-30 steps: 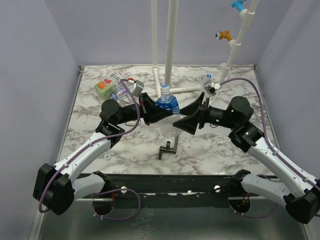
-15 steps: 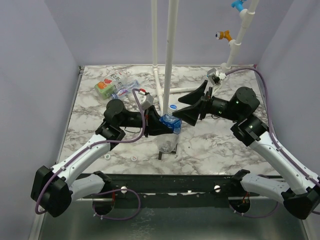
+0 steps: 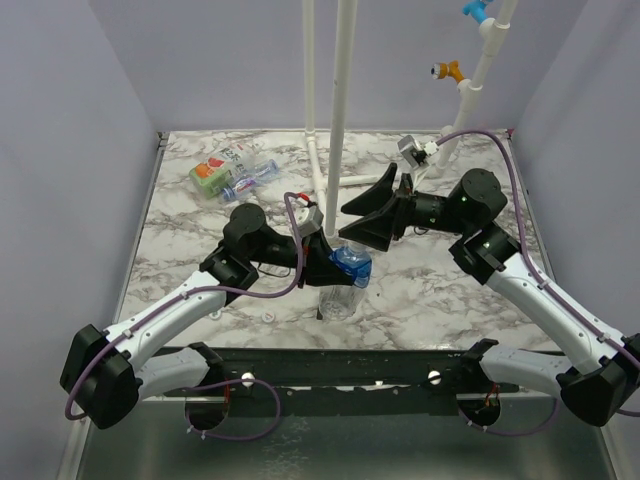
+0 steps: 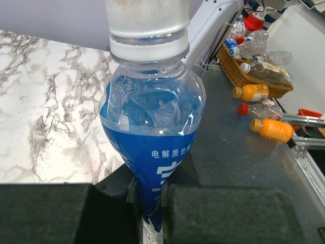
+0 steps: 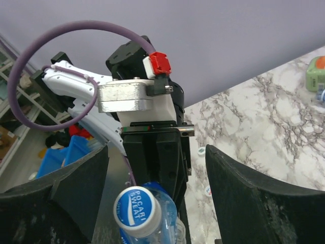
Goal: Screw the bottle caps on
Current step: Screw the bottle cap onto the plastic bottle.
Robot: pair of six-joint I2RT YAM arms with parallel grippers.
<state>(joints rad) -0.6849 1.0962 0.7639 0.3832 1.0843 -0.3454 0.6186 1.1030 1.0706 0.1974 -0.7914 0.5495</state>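
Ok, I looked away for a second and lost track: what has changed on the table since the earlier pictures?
The left gripper, shut on the blue-labelled bottle throughout, carried it from mid-table toward the near edge and tilted it. The right gripper, close beside the bottle before, did not follow and is now close by its cap, jaws open. The bottles at the far left and the white pipes stayed put.
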